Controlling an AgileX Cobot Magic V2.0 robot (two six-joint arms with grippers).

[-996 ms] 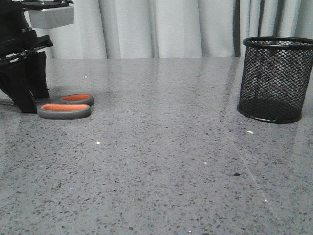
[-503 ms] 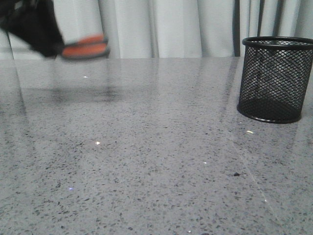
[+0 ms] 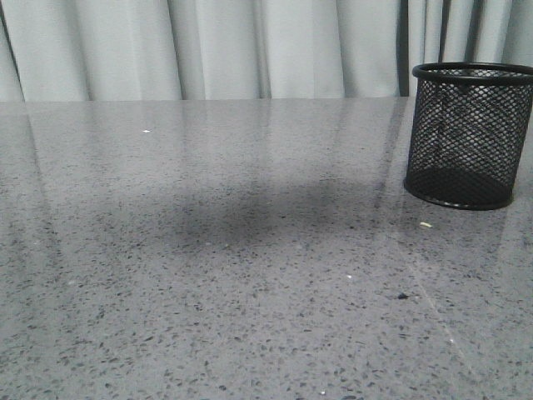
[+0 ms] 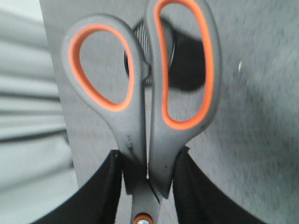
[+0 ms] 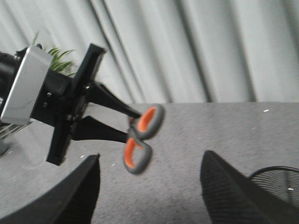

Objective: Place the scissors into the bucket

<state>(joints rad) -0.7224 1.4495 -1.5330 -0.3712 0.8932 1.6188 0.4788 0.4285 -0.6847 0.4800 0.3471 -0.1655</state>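
Left gripper holding scissors in the air above a grey speckled table, curtain behind.

The left gripper (image 5: 125,122) is closed on the scissors (image 5: 141,138) near the pivot, the grey, orange-lined handle loops sticking out toward 4 o'clock, clear of the table (image 5: 196,135). Green leaves (image 5: 60,59) show at 10 o'clock past the arm. The right gripper (image 5: 150,189) has its dark fingers spread wide apart, nothing between them. The bucket (image 5: 275,182) rim shows at 4 o'clock, well apart from the scissors. The pale curtain (image 5: 210,46) is blurred.

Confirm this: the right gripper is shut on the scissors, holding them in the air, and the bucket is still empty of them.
Wrong arm. The left gripper is shut on the scissors, as the left wrist view shows; the right gripper is open and empty. They are in the air, and not in the bucket.
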